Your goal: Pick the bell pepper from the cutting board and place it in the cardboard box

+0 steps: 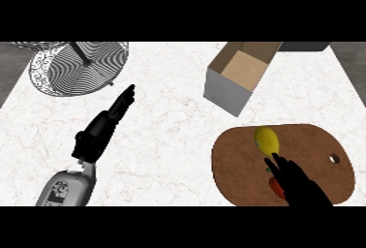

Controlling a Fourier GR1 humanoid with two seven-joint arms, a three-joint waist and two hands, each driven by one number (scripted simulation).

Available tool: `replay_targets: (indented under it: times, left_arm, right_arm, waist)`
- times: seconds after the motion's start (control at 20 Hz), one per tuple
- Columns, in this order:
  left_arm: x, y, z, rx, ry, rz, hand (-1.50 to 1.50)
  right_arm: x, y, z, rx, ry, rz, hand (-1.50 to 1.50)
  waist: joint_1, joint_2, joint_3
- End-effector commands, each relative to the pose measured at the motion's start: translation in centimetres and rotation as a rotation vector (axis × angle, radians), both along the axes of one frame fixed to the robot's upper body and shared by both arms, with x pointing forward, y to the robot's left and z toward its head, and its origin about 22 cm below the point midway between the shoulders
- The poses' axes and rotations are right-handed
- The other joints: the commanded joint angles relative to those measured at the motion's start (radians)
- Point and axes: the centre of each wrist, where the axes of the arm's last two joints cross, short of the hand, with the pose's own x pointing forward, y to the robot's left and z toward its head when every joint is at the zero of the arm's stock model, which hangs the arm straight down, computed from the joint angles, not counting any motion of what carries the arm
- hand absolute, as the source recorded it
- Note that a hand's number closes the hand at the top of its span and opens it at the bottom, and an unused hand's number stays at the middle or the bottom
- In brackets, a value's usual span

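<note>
while the right robot hand [298, 186] comes in from the lower edge over the cutting board [314, 145], its dark fingers [280, 163] point up the view and lie on top of a red thing [274, 186] that shows only as a small patch at the hand's left side. whether those fingers are curled round it or lying straight over it cannot be told, since the hand hides most of what sits beneath it. just beyond the fingertips lies a smooth yellow, oval thing [266, 139], long axis running up and down the view, touching or nearly touching the fingertips; a small green bit [268, 170] shows between the yellow and the red, so the bell pepper cannot be told apart with certainty, but both coloured pieces rest on the board's left half. the board is a round brown slab with a small hole [334, 158] near its right rim, lying on the white marbled tabletop [172, 145].

up the view from the board, only a small gap from it, stands the cardboard box [236, 77], open at the top, grey outside and tan inside, set at a tilt to the tabletop's edges.

the left robot hand [107, 121] lies far to the left, fingers straight and pressed together, holding nothing. beyond it, in the far left corner, sits a wire basket [77, 65].
</note>
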Motion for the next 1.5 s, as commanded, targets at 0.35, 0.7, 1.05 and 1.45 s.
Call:
replay_targets:
  times: [0.35,0.7,1.05,1.45]
  left_arm:
    - [1.4,0.4,1.3,0.002,0.008,-0.021,0.0]
    - [0.1,-0.1,0.7,-0.007,-0.001,-0.002,0.0]
    - [0.5,-0.4,1.6,0.001,-0.011,-0.035,0.0]
    - [0.5,-0.9,0.9,-0.009,-0.027,-0.05,0.0]
  right_arm:
    - [1.4,0.3,-1.7,-0.109,0.016,-0.012,-1.5]
    - [2.6,-2.6,-2.5,-0.102,-0.009,0.039,1.5]
    - [4.8,-2.5,-1.4,-0.088,-0.122,0.35,1.5]
    - [9.2,-5.9,5.0,0.046,-0.296,0.997,1.5]
  waist:
    - [0.0,0.001,0.0]
    - [0.003,0.001,0.001]
    - [0.032,0.005,0.003]
    - [0.05,0.012,0.005]
